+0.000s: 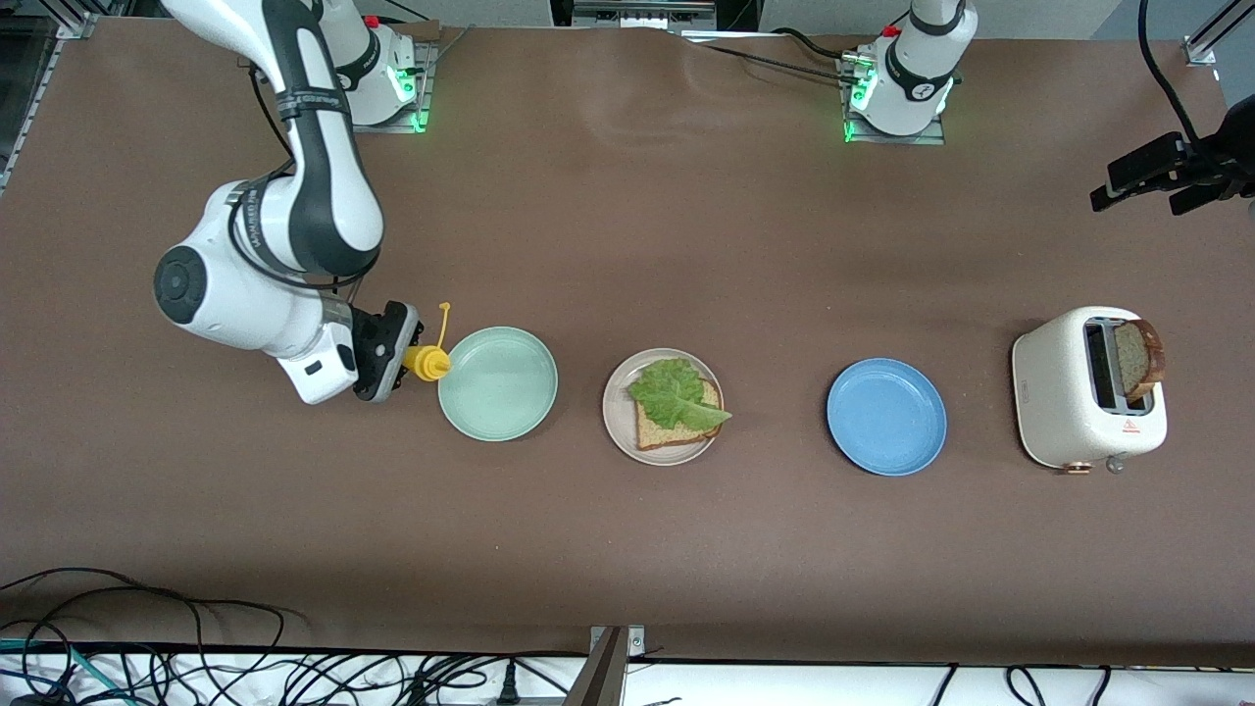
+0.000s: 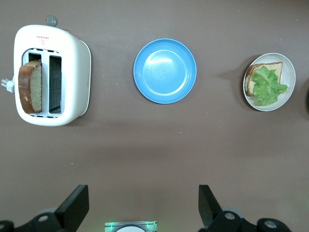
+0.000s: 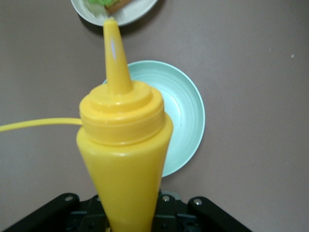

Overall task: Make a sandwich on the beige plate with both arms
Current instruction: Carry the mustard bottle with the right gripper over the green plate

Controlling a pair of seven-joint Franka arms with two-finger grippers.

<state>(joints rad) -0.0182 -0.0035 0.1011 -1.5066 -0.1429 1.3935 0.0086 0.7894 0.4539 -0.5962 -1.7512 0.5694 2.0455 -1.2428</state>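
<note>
On the beige plate (image 1: 618, 417) at mid-table lies one bread slice (image 1: 667, 431) with a lettuce leaf (image 1: 675, 392) on top. A second slice (image 1: 1137, 358) stands in the white toaster (image 1: 1064, 392) at the left arm's end. My right gripper (image 1: 397, 358) is shut on a yellow squeeze bottle (image 1: 427, 363), tipped with its nozzle toward the mint green plate (image 1: 497, 382). In the right wrist view the bottle (image 3: 125, 145) hides part of the gripper's fingers. My left gripper (image 2: 142, 208) hangs open and empty high above the table, at the right edge of the front view. Its view shows the toaster (image 2: 72, 72) and the beige plate (image 2: 288, 72).
A blue plate (image 1: 886, 417) sits bare between the beige plate and the toaster. The mint green plate holds nothing. My black left gripper (image 1: 1167, 176) juts in at the left arm's end. Loose cables (image 1: 196, 667) run along the table edge nearest the front camera.
</note>
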